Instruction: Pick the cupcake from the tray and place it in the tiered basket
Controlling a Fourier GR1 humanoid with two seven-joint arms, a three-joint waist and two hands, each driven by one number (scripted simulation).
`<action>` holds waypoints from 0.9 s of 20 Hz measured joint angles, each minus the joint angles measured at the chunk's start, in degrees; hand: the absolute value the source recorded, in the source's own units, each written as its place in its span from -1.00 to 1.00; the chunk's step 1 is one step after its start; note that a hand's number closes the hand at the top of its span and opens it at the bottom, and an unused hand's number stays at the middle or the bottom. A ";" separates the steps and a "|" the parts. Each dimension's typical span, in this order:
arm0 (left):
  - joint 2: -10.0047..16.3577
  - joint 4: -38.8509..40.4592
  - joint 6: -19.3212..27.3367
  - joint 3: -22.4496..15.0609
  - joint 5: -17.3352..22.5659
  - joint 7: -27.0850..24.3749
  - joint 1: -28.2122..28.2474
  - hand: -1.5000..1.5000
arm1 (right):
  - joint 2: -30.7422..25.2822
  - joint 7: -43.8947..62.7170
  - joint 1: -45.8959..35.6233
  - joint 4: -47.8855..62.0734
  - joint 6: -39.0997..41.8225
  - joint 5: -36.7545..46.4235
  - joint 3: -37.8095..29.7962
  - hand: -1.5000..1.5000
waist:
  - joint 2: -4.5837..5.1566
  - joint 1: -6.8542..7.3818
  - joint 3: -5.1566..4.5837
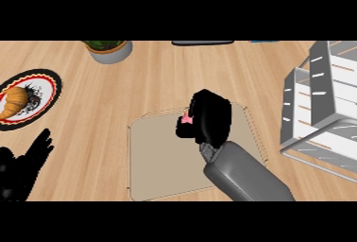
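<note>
Currently: right robot hand [209,118] over tray [160,165], fingers curled round cupcake [187,119]. Only pink patch of cupcake visible at hand's left edge. Cupcake resting on tray or lifted just above it: cannot tell. Tiered basket [324,104] at right side of bench [140,80], apart from hand. Left robot hand [24,163] at lower left edge, fingers spread, pointing up, holding nothing. Plate [42,87] with croissant [15,101] at left. Potted plant [108,49] at far edge.
</note>
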 measured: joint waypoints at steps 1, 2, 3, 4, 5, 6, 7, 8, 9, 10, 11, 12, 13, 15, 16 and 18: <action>-0.08 -0.10 0.20 0.14 0.02 -0.01 0.11 0.00 | -0.13 1.24 -0.23 -2.03 1.04 2.19 -0.05 1.00 | 0.06 -0.15 0.05; -0.16 -0.41 0.40 0.10 0.03 0.50 -0.19 0.00 | 0.21 2.45 -1.05 -3.76 2.17 4.40 -0.27 1.00 | 0.11 -0.23 0.09; -0.15 -0.37 0.41 0.21 0.03 0.13 -0.10 0.00 | 0.14 3.51 -1.37 -5.79 3.36 6.38 -0.60 1.00 | 0.21 -0.25 0.12; -0.46 -1.08 0.53 -0.10 -0.06 0.37 0.12 0.00 | 0.30 4.40 -1.77 -7.84 4.48 8.12 -1.14 1.00 | 0.32 -0.07 0.17; -0.58 -1.35 0.59 -0.21 -0.17 0.32 0.42 0.00 | 0.44 5.08 -1.69 -10.20 5.42 9.79 -1.59 1.00 | 0.41 -0.02 0.21; -0.56 -1.32 0.44 -0.15 -0.01 0.39 0.33 0.00 | 0.44 5.52 -1.57 -12.76 6.43 11.00 -2.28 1.00 | 0.58 0.09 0.24; -0.26 -1.22 0.26 0.08 0.04 0.12 0.35 0.00 | 0.49 5.89 -1.25 -14.98 7.41 12.39 -2.92 1.00 | 0.73 0.24 0.25; -0.38 -1.67 0.26 -0.08 0.00 0.19 0.40 0.00 | 0.63 6.18 -1.28 -16.83 8.50 13.63 -3.82 1.00 | 0.88 0.50 0.28; -0.78 -1.68 0.64 -0.30 -0.33 -0.05 0.52 0.00 | 0.33 6.16 -1.21 -18.97 9.54 14.56 -5.01 1.00 | 1.02 0.64 0.30; -0.64 -1.66 0.47 -0.21 -0.22 -0.08 0.33 0.00 | -0.26 5.93 -0.76 -21.23 10.56 15.16 -6.31 1.00 | 1.15 0.73 0.31; -1.00 -1.81 0.65 -0.51 -0.49 -0.36 0.54 0.00 | -0.27 5.89 -0.86 -22.97 11.75 16.12 -7.36 1.00 | 1.27 0.96 0.33; -1.16 -1.76 0.63 -0.73 -0.62 -0.49 0.28 0.00 | -0.78 5.39 -0.20 -24.78 12.62 16.65 -8.57 1.00 | 1.42 1.18 0.33; -0.98 -1.38 0.57 -0.60 -0.64 -0.74 -0.21 0.00 | -0.92 5.03 -0.36 -26.16 13.67 17.22 -9.96 1.00 | 1.56 1.39 0.35; -1.03 -0.78 0.51 -0.69 -0.68 -0.52 -1.30 0.00 | -1.82 3.57 0.50 -28.51 14.96 17.51 -12.92 1.00 | 1.81 1.81 0.36; -0.67 -0.31 0.21 -0.48 -0.59 -0.63 -1.76 0.00 | -2.52 2.82 0.25 -28.98 15.66 17.07 -15.03 1.00 | 1.92 2.01 0.37; -0.55 -0.43 -0.37 -0.42 -0.33 -0.72 -1.51 0.00 | -4.20 0.49 1.29 -29.33 16.64 16.70 -18.23 1.00 | 2.07 2.42 0.39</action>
